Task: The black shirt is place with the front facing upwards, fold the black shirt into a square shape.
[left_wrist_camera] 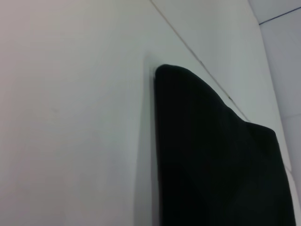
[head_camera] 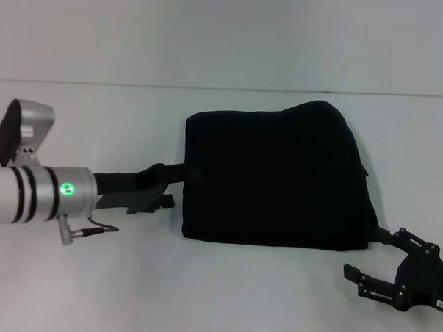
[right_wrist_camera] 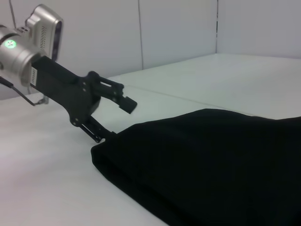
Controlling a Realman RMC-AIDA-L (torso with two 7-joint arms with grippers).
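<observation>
At the shirt's left edge: left claw [head_camera: 182, 180], fingers apart, one low by the cloth, one above.
Right claw [head_camera: 393, 270]: open, just beside the near right corner.
Black shirt [head_camera: 276, 176]: folded, mid counter [head_camera: 216, 291].
Risk: a claw may snag and pull the fold loose.
Around: bare white wall behind.
</observation>
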